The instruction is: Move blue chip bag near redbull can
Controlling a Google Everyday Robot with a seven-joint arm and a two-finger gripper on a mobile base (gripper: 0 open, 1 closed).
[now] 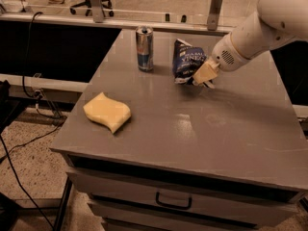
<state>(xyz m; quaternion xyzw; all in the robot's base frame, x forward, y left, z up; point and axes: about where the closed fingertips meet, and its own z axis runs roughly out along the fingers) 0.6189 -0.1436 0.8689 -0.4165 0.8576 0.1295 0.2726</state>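
Observation:
The blue chip bag (186, 59) stands crumpled on the grey table (202, 124), toward the back middle. My gripper (203, 75) comes in from the right on a white arm and is opening at the bag's right lower edge. The redbull can (144, 48) stands upright to the left of the bag, a short gap between them.
A wavy yellow sponge (108, 111) lies on the table's front left. A drawer with a handle (172, 202) sits under the tabletop. Cables (29, 105) hang at the left. A glass rail (144, 18) runs behind the table.

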